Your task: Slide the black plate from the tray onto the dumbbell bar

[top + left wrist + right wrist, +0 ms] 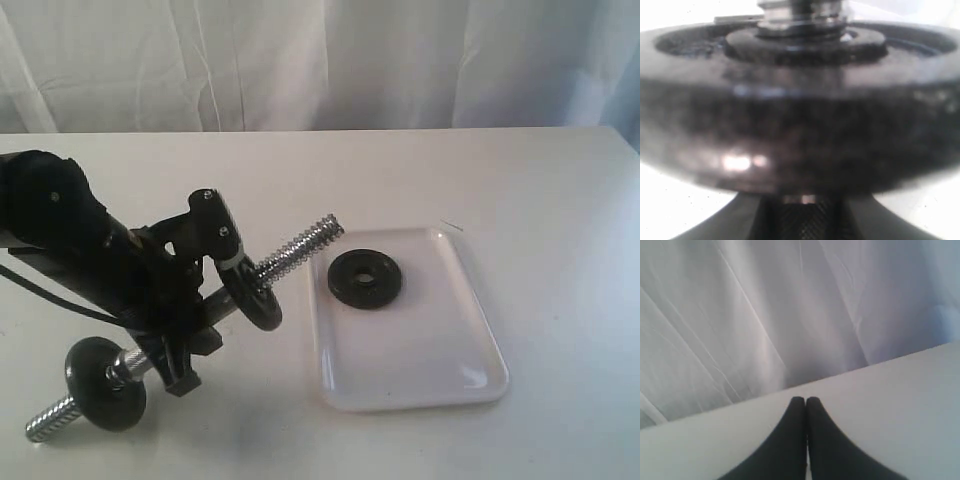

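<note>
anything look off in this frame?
Nothing spilled or damaged. The dumbbell bar sits at a slant in the left gripper, its threaded end aimed at the tray. The black plate lies flat in the tray, untouched. The right gripper is shut and empty, facing the curtain.

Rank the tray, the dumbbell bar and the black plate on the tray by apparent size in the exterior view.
1. tray, by area.
2. dumbbell bar, longer than the tray but thin.
3. black plate, smallest.

White tabletop [300, 160] under soft light, pleated white curtain [300, 60] behind
</note>
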Controlling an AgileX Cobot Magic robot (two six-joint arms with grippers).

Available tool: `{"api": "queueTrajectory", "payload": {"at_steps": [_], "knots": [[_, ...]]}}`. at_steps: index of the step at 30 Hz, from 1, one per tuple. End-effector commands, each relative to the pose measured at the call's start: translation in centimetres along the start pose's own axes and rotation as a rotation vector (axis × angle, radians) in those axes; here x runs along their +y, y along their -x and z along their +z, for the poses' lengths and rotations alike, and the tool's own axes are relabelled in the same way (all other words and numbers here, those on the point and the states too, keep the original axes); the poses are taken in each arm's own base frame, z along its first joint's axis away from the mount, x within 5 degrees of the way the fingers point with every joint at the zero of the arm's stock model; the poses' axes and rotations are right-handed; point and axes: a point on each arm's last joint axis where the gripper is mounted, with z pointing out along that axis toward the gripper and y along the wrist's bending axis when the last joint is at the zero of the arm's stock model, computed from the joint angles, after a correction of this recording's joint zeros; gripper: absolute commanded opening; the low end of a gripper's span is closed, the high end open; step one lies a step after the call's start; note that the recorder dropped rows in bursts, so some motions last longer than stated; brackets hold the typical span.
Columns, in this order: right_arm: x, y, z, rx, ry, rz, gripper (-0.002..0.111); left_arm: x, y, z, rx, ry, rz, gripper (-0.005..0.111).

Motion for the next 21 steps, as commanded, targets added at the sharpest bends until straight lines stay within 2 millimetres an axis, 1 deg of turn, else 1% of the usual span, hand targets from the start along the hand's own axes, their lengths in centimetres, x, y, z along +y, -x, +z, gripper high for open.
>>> {"api": "queueTrajectory", "payload": {"at_steps": [1, 5, 9, 11, 13, 14, 16, 18, 20, 21], "knots": [[1.0, 1.5, 6.2, 0.24, -0.08, -0.26, 0.0, 0.7, 1.8, -2.4, -0.145, 0.095, -0.045, 0.0], [1.7, 0.8, 11.4, 0.458, -0.121, -0.375, 0.0, 0.8, 1.8, -2.4, -0.148, 0.099, -0.045, 0.0], [2.3, -0.7, 15.4, 0.627, -0.121, -0.453, 0.0, 0.8, 1.8, -2.4, -0.149, 0.101, -0.045, 0.0], [2.6, -1.8, 17.0, 0.718, -0.08, -0.462, 0.005, 0.8, 1.8, -2.4, -0.149, 0.101, -0.045, 0.0], [3.1, -2.8, 18.2, 0.776, -0.017, -0.451, 0.017, 0.7, 1.8, -2.4, -0.145, 0.095, -0.045, 0.0], [3.4, -3.3, 18.8, 0.806, 0.022, -0.454, 0.026, 0.7, 1.8, -2.4, -0.145, 0.095, -0.045, 0.0], [3.8, -4.3, 19.9, 0.85, 0.101, -0.459, 0.047, 0.7, 1.8, -2.3, -0.144, 0.093, -0.045, 0.0], [4.1, -5.4, 20.9, 0.89, 0.146, -0.431, 0.074, 0.7, 1.8, -2.3, -0.144, 0.093, -0.045, 0.0], [4.0, -6.4, 21.9, 0.919, 0.149, -0.397, 0.091, 0.7, 1.8, -2.3, -0.144, 0.093, -0.045, 0.0], [4.0, -6.8, 22.2, 0.934, 0.151, -0.385, 0.096, 0.7, 1.8, -2.3, -0.144, 0.093, -0.045, 0.0]]}}
